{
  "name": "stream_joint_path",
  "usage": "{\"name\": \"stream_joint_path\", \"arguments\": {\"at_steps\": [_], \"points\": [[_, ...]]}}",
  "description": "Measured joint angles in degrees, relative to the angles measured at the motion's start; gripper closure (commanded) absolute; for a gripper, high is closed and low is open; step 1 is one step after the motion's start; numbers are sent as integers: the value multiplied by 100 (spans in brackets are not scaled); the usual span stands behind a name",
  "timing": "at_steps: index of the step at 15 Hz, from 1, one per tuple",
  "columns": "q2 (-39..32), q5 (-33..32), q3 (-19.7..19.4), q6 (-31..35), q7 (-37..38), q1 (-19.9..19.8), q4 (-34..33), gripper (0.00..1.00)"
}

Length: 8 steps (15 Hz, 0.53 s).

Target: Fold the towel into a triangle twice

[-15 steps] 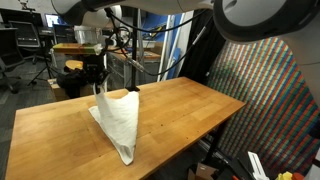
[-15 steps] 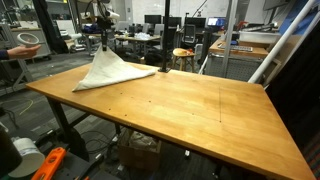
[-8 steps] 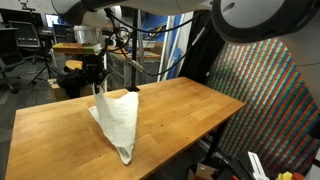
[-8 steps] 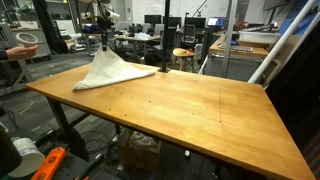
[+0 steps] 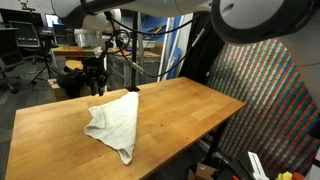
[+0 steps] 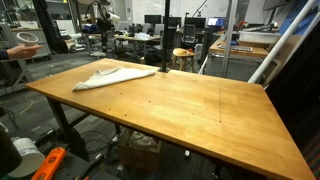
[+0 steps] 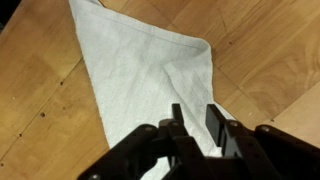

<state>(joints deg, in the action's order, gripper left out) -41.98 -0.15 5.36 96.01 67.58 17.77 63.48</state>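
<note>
A white towel (image 5: 113,122) lies folded and slightly rumpled on the wooden table (image 5: 190,105), with one point toward the table's front edge. It also shows in an exterior view (image 6: 115,75), lying flat near the far left corner. My gripper (image 5: 97,82) hangs just above the towel's back end. In the wrist view the fingers (image 7: 195,118) are apart with nothing between them, and the towel (image 7: 140,70) lies below as a triangle on the wood.
The table (image 6: 200,110) stretches wide to the right of the towel. Lab desks, chairs and monitors (image 6: 160,25) stand behind it. A colourful patterned panel (image 5: 265,95) stands beside the table. A person's hand (image 6: 22,48) is at the left edge.
The towel hung from my shut fingers as a raised peak; now it has dropped and lies flat on the table, and my fingers are off it.
</note>
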Motion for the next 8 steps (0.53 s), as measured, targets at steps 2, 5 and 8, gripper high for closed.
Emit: {"name": "stream_joint_path", "arguments": {"at_steps": [2,5,8], "points": [[0,0,0,0,0,0,0,20],[4,-62,-7,-2,0,0,12,1],[140,-296,-48,-154,0,-1,347,0]]}}
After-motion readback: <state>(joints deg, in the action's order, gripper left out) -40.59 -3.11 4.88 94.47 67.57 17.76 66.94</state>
